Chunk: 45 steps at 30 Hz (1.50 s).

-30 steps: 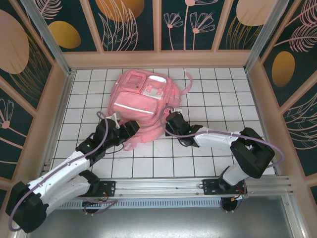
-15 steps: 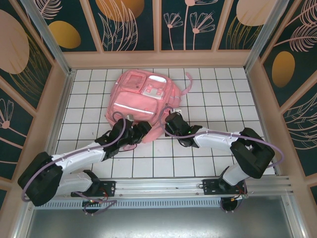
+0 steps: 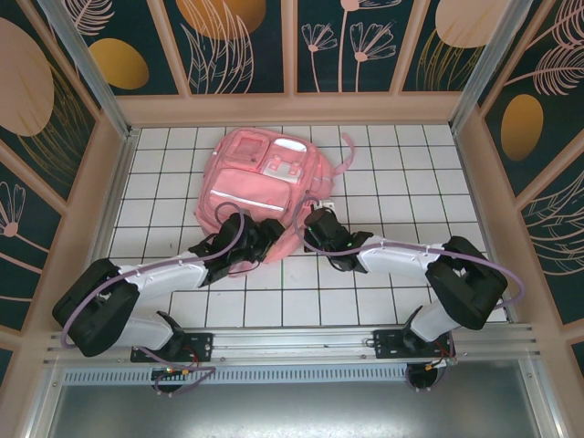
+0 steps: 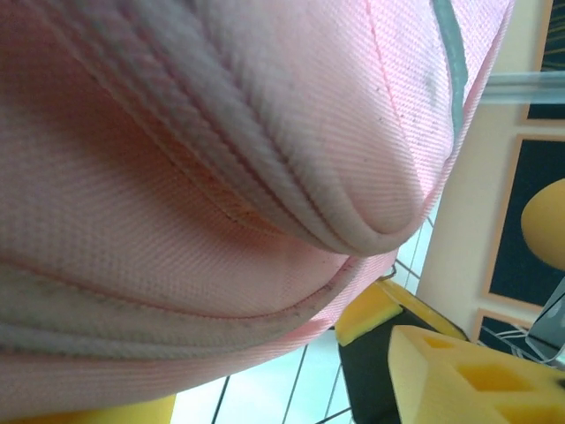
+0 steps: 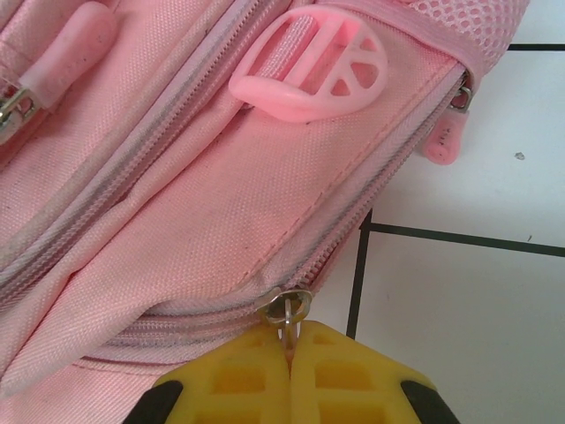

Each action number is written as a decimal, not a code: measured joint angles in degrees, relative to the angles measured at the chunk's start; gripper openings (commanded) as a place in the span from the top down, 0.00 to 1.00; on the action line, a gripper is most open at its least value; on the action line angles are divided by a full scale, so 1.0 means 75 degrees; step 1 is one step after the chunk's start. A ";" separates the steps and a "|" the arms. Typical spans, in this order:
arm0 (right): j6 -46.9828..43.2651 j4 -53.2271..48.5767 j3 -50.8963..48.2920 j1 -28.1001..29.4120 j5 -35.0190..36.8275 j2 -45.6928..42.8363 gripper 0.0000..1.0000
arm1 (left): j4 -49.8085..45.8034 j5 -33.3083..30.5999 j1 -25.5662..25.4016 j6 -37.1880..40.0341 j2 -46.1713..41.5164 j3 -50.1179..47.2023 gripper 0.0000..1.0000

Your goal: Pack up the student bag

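While right tool point(image 5: 290, 349) pinches student bag's point(image 3: 260, 178) zipper pull point(image 5: 284, 309), left tool's point(image 3: 263, 239) grip is unclear.

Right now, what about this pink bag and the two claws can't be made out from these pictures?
- Inside of the student bag: every view, its own fabric covers it.
- Whether the left gripper grips the bag: top view, the arm hides the contact; left wrist view, fabric too close.
- Lower end of the zipper pull: right wrist view, pinched inside the shut right gripper.
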 measured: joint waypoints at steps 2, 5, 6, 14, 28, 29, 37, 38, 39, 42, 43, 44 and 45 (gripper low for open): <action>0.0000 0.0000 0.0000 0.0003 0.0003 0.0000 1.00 | -0.0006 0.0020 0.0000 -0.0006 -0.0052 0.0000 0.33; 0.0000 0.0006 0.0000 0.0003 0.0000 0.0003 1.00 | -0.0044 0.0044 0.0000 -0.0064 -0.0321 -0.0087 0.34; 0.0000 0.0009 0.0000 0.0006 0.0000 0.0003 1.00 | -0.0044 0.0041 -0.0015 -0.0096 -0.0443 -0.0149 0.34; 0.0000 0.0061 0.0000 0.0012 -0.0003 0.0006 1.00 | -0.0085 0.0017 -0.0041 -0.0221 -0.0790 -0.0423 0.36; 0.0003 0.0052 0.0000 0.0012 -0.0003 0.0003 1.00 | -0.0437 -0.0239 -0.0076 0.0093 0.0175 0.0102 0.86; 0.0003 0.0052 0.0000 0.0012 -0.0003 0.0003 1.00 | -0.0472 -0.0306 -0.0076 0.0154 0.0175 0.0117 0.94; -0.0026 0.0058 0.0000 0.0099 -0.0009 0.0003 1.00 | -0.1067 -0.0831 -0.0067 0.0443 -0.0705 0.0099 1.00; -0.0050 0.0064 0.0000 0.0099 -0.0017 0.0003 1.00 | -0.1145 -0.0906 -0.0061 0.0472 -0.0921 0.0070 1.00; -0.0073 0.0093 0.0000 0.0099 -0.0032 0.0003 1.00 | -0.1268 -0.0979 -0.0035 0.0504 -0.1172 0.0032 1.00; -0.0137 0.0224 0.0003 0.0079 -0.0087 0.0003 1.00 | -0.1568 -0.1125 0.0050 0.0589 -0.1722 -0.0105 1.00; -0.0149 0.0239 0.0003 0.0044 -0.0108 0.0003 1.00 | -0.1644 -0.1160 0.0070 0.0612 -0.1856 -0.0163 1.00; -0.0175 0.0254 0.0003 -0.0009 -0.0154 0.0003 1.00 | -0.1708 -0.1189 0.0087 0.0618 -0.1999 -0.0239 1.00; -0.0221 0.0265 0.0003 -0.0064 -0.0213 0.0006 1.00 | -0.1746 -0.1207 0.0096 0.0624 -0.2136 -0.0332 1.00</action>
